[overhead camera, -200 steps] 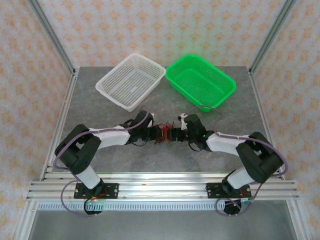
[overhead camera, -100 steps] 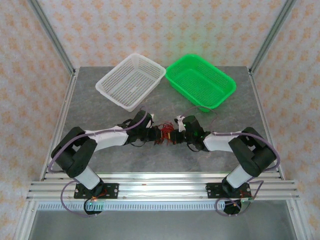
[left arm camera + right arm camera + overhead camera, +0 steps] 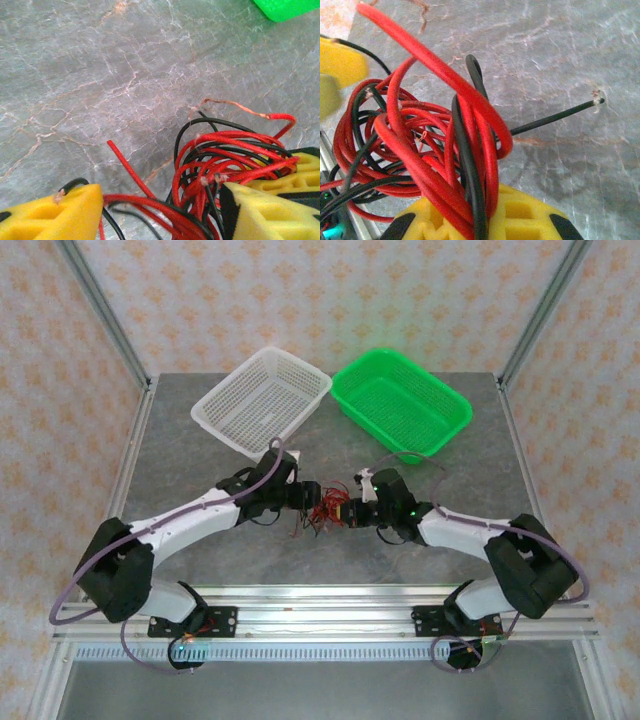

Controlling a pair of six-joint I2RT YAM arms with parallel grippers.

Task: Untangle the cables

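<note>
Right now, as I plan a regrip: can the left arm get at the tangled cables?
Probably yes. The left tool stands open with the red and black cables running between its yellow fingers, and nothing blocks it; the right tool is shut on the same cables.

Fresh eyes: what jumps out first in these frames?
A knot of red and black cables hangs above the table between the left gripper, open, and the right gripper, shut on it. Behind them, a bright green basket stands beside a white basket at the far edge.
</note>
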